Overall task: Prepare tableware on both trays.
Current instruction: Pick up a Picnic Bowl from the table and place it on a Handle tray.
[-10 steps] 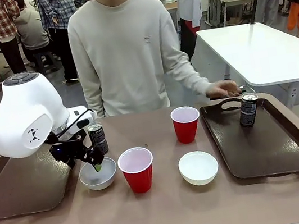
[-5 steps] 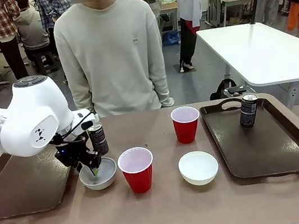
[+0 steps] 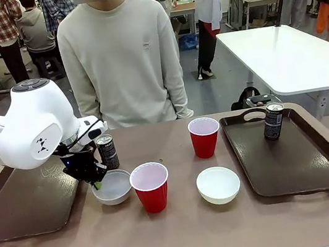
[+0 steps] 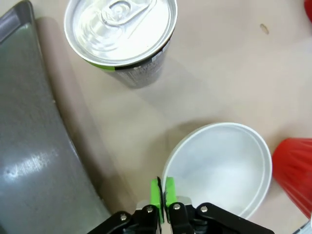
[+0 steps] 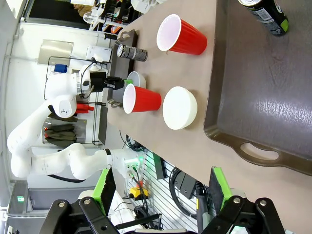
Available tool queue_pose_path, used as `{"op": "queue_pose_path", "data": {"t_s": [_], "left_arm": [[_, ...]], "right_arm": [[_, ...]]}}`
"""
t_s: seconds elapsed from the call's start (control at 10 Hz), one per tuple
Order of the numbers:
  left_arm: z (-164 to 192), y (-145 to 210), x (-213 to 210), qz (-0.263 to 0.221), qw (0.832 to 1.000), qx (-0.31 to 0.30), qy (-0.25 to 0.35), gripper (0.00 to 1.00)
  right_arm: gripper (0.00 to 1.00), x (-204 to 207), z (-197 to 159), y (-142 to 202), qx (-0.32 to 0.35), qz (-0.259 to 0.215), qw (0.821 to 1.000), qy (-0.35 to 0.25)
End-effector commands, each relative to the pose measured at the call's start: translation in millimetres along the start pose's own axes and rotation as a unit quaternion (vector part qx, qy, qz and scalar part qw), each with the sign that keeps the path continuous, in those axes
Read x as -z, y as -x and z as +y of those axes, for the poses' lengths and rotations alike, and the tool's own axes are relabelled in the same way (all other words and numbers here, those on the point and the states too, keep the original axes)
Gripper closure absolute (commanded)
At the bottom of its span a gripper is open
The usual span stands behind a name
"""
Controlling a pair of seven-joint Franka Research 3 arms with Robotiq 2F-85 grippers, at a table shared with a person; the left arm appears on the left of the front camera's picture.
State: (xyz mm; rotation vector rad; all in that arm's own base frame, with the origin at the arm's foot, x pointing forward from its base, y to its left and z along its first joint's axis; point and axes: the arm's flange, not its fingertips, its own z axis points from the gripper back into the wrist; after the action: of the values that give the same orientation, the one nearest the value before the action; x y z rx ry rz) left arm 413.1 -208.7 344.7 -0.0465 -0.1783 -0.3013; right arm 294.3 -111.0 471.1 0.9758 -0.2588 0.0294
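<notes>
Your left hand [image 3: 97,183] is clamped on the rim of a small white bowl [image 3: 113,188]. From the left wrist, its green pads [image 4: 155,191] press together on the thin rim, and the hand's black body is cut off at the bottom edge. The bowl is just beside the left tray [image 3: 22,212], and it is hard to tell whether it rests on the tan desk [image 3: 188,232] or hangs just above it. Your white arm hides that tray's far end.

A dark can [image 3: 107,151] stands upright behind the bowl, its lower part in view beside the hand. It has a silver top and a green band, but its print is too blurred to read.

Your right hand [image 5: 161,185] is spread wide with nothing in it. The right tray [image 3: 297,171] is smooth and dark brown with a cut-out handle, and a second can [image 3: 273,121] stands at its far end, label unreadable.

Between the trays on the desk are a near red cup [image 3: 151,187], a far red cup [image 3: 204,136] and a second white bowl [image 3: 218,184]
</notes>
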Motion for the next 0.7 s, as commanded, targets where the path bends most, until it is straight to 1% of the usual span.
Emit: {"op": "queue_pose_path", "data": {"t_s": [0.0,0.1,0.2,0.3,0.4,0.6], "left_arm": [[0.2,-0.2,-6.5,-0.001,0.999,-0.03,-0.019,1.0],[3.3,1.3,-15.5,-0.006,0.999,-0.042,-0.009,1.0],[6.6,3.6,-28.1,0.012,0.998,-0.061,0.004,1.0],[15.1,9.9,-52.9,0.01,0.997,-0.079,0.014,1.0],[24.9,18.2,-81.4,-0.008,0.996,-0.092,0.018,1.0],[47.2,34.6,-124.8,-0.042,0.993,-0.105,0.015,1.0]], "right_arm": [[0.0,0.3,-0.7,-0.2,-0.002,-0.001,1.0,-0.008],[0.0,0.3,-0.7,-0.2,-0.002,-0.001,1.0,-0.008],[0.0,0.3,-0.7,-0.2,-0.002,-0.001,1.0,-0.008],[0.0,0.3,-0.7,-0.2,-0.002,-0.001,1.0,-0.008],[0.0,0.3,-0.7,-0.2,-0.002,-0.001,1.0,-0.008],[0.0,0.3,-0.7,-0.2,-0.002,-0.001,1.0,-0.008]]}}
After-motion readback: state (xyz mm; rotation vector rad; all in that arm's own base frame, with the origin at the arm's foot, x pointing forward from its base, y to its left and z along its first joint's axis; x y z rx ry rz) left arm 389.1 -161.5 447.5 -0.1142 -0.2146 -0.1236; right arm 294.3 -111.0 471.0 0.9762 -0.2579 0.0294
